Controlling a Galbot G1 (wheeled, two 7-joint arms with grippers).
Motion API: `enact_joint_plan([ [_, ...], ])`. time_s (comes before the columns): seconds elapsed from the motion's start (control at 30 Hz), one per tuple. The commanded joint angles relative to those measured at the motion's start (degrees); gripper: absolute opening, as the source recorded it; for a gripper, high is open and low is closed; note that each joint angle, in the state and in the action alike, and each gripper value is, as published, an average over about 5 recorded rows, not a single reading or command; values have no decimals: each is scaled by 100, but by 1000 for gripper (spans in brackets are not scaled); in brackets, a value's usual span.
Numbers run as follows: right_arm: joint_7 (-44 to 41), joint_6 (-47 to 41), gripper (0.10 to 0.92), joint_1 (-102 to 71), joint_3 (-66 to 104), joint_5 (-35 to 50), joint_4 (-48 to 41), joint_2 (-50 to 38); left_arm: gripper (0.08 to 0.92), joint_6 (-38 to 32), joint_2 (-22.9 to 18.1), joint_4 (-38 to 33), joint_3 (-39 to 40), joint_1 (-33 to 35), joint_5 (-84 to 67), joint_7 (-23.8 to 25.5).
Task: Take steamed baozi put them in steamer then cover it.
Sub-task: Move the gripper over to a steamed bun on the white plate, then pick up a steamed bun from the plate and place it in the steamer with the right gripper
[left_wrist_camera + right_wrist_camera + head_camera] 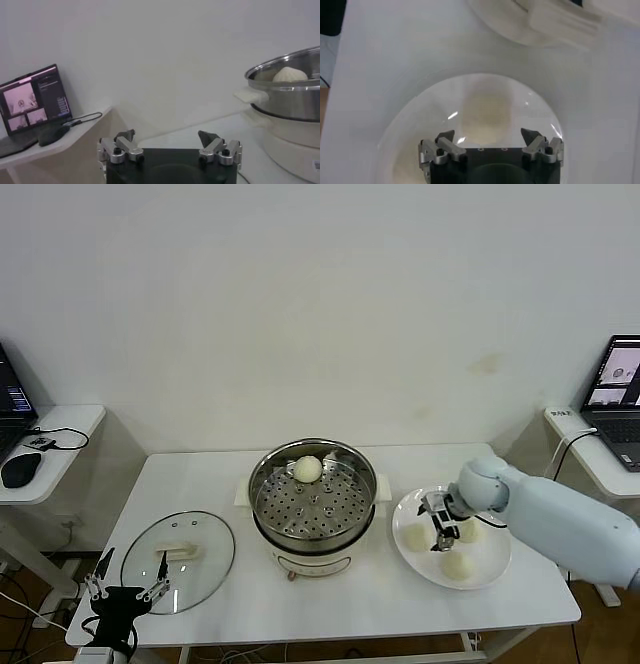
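The steel steamer (313, 504) stands mid-table with one baozi (307, 470) on its perforated tray. Three more baozi (415, 537) (458, 565) (468, 531) lie on a white plate (500, 559) to its right. My right gripper (440, 534) hangs low over the plate among them, open and empty. In the right wrist view it (487, 135) is open, with one baozi (485, 112) just ahead between the fingertips. The glass cover (178, 561) lies flat on the table's left. My left gripper (125, 584) is parked open at its near edge, and also shows in the left wrist view (166, 135).
The left wrist view shows the steamer (287, 100) with its baozi (290, 75), and a laptop (32, 97) and mouse (52, 134) on a side table. Another laptop (620, 399) sits on a side table at the right. The steamer's side handle (560, 22) is near the plate.
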Motion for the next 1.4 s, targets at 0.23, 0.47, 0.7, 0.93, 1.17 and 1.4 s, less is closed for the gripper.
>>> enact_joint_plan([
  [0.23, 40, -10, 761, -203, 139, -102, -317, 258, 823, 8, -18, 38, 29, -19, 18, 0],
  [0.47, 18, -31, 651, -214, 172, -108, -325, 248, 823, 13, -33, 19, 30, -10, 31, -6],
  [0.7, -155, -56, 620, 75, 139, 87, -41, -19, 823, 26, -32, -46, 18, 20, 37, -5],
  [0.93, -377, -215, 619, 1185, -65, 863, 663, -806, 823, 49, 23, -91, -1, 38, 27, -1],
  [1.17, -422, -472, 624, 2642, -690, 1738, 1102, -1104, 823, 82, 84, -149, 37, 5, 2, 17],
  [1.4, -115, -959, 628, 4046, -1655, 2498, 1354, -306, 823, 94, 124, -198, 78, -27, -26, 22],
])
